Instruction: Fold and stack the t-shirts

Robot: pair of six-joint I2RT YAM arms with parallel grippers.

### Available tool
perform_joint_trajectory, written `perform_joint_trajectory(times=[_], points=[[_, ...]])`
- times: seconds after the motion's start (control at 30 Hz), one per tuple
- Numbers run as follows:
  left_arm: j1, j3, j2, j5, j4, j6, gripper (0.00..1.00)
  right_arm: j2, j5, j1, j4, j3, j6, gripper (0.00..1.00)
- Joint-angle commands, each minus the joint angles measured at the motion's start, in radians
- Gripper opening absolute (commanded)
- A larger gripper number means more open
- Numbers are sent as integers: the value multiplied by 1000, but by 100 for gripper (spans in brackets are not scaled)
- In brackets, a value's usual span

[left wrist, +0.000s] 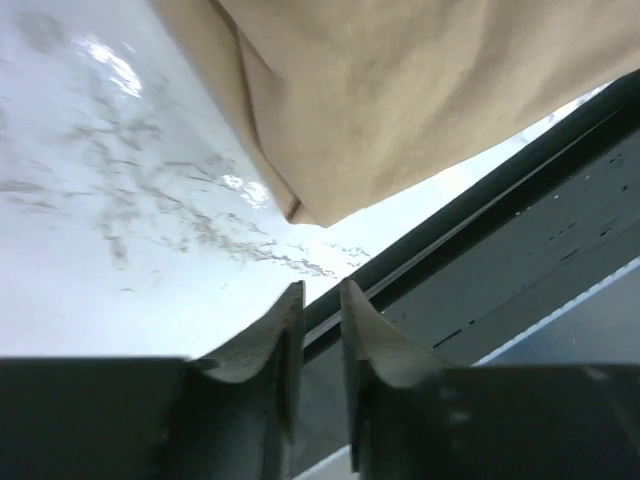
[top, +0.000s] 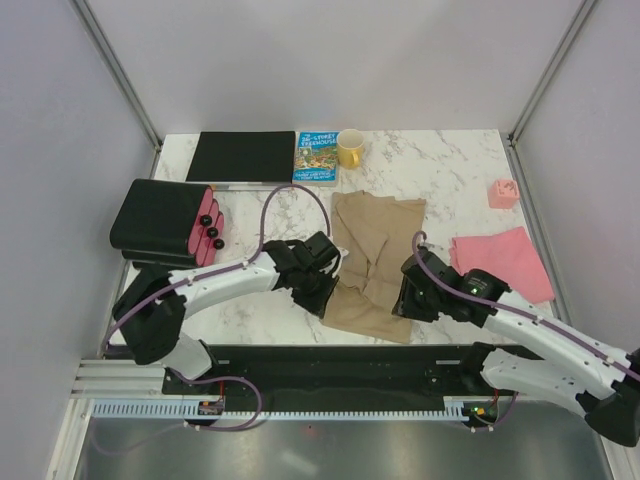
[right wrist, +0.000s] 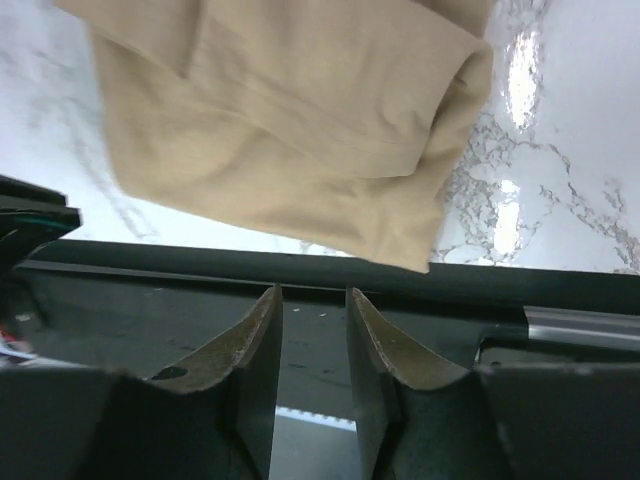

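Observation:
The tan t-shirt (top: 375,255) lies partly folded and rumpled in the middle of the marble table, its near end at the front edge. It also shows in the left wrist view (left wrist: 400,90) and in the right wrist view (right wrist: 300,120). The pink t-shirt (top: 502,262) lies folded flat at the right. My left gripper (top: 322,296) hovers at the tan shirt's near left corner, its jaws a narrow gap apart and empty (left wrist: 320,290). My right gripper (top: 405,302) hovers at the near right corner, slightly open and empty (right wrist: 314,292).
A black drawer box with a pink front (top: 165,220) stands at the left. A black board (top: 240,156), a blue book (top: 316,156) and a yellow mug (top: 351,148) are along the back. A small pink block (top: 503,192) sits at the right. The black base rail (top: 330,365) runs along the front.

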Motion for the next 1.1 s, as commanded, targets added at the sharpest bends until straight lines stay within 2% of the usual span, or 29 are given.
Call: perform_joint_trajectory(times=[0.0, 0.03, 0.1, 0.13, 0.33, 0.5, 0.8, 1.07], points=[[30, 52, -135, -115, -22, -24, 36, -85, 78, 7, -152, 127, 35, 39], [55, 50, -141, -123, -16, -18, 38, -97, 98, 5, -154, 124, 31, 40], [83, 41, -138, -89, 24, -3, 39, -123, 159, 5, -134, 92, 31, 52], [104, 40, -129, -68, 37, 7, 39, -130, 164, 5, -108, 68, 22, 53], [132, 80, -57, -43, 64, 19, 39, -127, 104, 5, 113, -150, 42, 54], [135, 70, -63, -52, 65, 20, 39, -195, 166, 5, 232, -265, 71, 55], [142, 18, -72, -45, 65, 21, 39, -179, 167, 5, 263, -264, 48, 56], [144, 29, -55, -41, 65, 30, 38, -47, 141, -65, 327, -249, -6, 56]])
